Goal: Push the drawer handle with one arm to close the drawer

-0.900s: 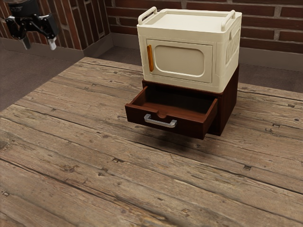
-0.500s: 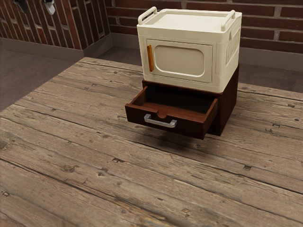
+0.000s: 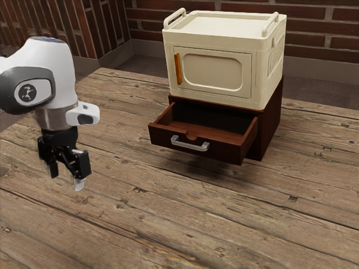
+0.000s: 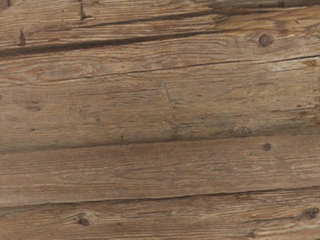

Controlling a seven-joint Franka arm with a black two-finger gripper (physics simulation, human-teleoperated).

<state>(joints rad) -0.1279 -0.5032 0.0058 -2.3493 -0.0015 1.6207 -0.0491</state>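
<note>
Wooden table point(image 3: 168, 218); drawer point(image 3: 224, 153) stands open.

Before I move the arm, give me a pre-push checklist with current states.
1. Drawer pulled out, needs closing: ok.
2. Drawer handle unblocked from the front: ok.
3. Gripper at the handle: not ok, it's off toward the exterior view's left.
4. Fingers closed for pushing: not ok, they stand apart.
5. Drawer contents out of the way: cannot tell, visible floor is bare but the back is shadowed.
6. Cream cabinet's door shut: ok.
</note>
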